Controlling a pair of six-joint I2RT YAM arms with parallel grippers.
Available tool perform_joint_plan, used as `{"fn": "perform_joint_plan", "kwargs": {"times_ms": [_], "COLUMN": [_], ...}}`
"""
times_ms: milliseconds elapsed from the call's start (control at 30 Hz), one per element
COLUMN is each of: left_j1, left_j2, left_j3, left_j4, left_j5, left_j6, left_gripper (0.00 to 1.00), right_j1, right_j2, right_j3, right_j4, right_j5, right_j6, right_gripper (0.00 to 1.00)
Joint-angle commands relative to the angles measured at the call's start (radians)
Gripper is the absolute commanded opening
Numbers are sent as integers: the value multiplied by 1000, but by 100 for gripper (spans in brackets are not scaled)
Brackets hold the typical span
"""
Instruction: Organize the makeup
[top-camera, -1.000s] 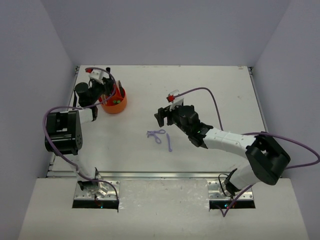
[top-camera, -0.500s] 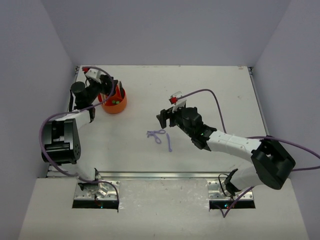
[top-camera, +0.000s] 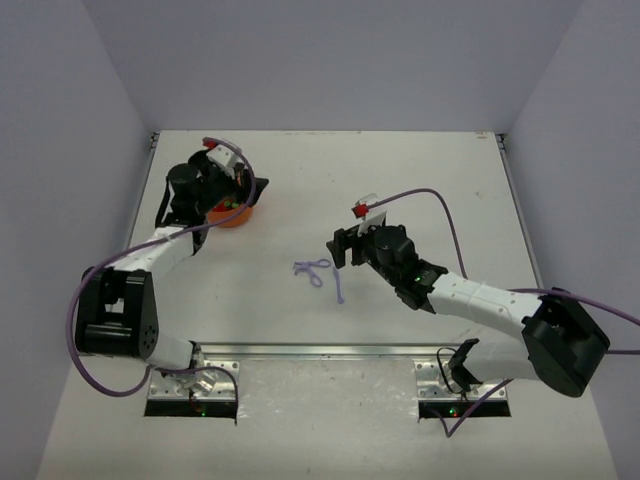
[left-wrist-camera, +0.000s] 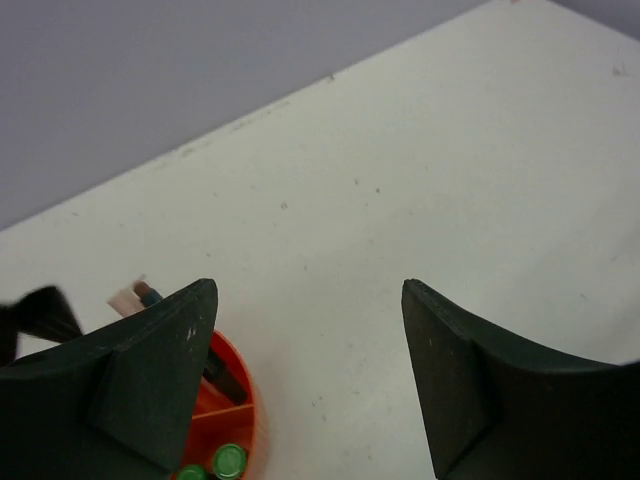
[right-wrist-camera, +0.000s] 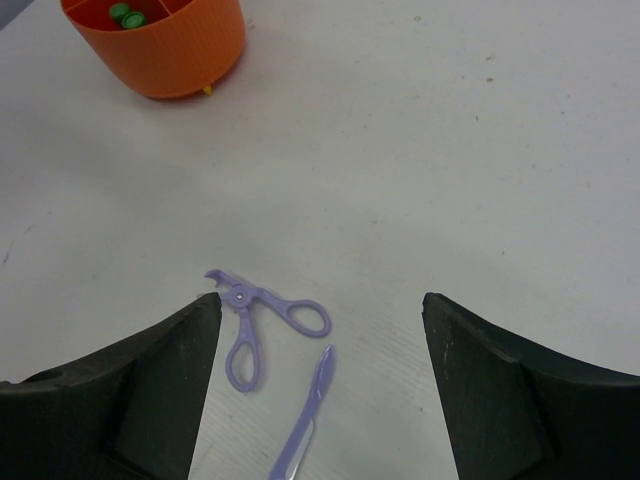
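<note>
A lilac looped tool (top-camera: 312, 269) lies on the table near the middle, with a thin lilac stick (top-camera: 338, 285) beside it. Both show in the right wrist view, the tool (right-wrist-camera: 262, 322) and the stick (right-wrist-camera: 303, 417) between my fingers. My right gripper (top-camera: 342, 247) is open and empty just right of them. The orange divided tub (top-camera: 233, 212) stands at the back left, holding green tubes (left-wrist-camera: 229, 461) and dark items (left-wrist-camera: 215, 368). My left gripper (top-camera: 250, 193) is open and empty over the tub's right rim.
The tub also shows at the top left of the right wrist view (right-wrist-camera: 160, 42). White walls close in the table on the left, back and right. The arms' purple cables loop above the table.
</note>
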Motion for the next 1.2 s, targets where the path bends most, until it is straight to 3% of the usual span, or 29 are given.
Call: {"fn": "perform_joint_plan", "kwargs": {"times_ms": [0,633,933,1167], "left_j1": [-72,-85,-83,-80], "left_j2": [105,306,179,84], "left_j3": [104,181,95,44], "left_j4": [-227,-265,-269,-323], "left_j5": [-126,-309,-387,-339], "left_j6": [112,138,151,153], "left_gripper": [72,72,72,73], "right_j1": [-6,-5,-5,-5], "right_j2": [-55,-122,-117,-131], "right_j3": [-20,-89,-81,-93], "right_j4": [-15,-33,-31,-33], "right_j5": [45,110,107,115], "right_j6": [22,3,7,5], "right_gripper": [81,81,81,81]}}
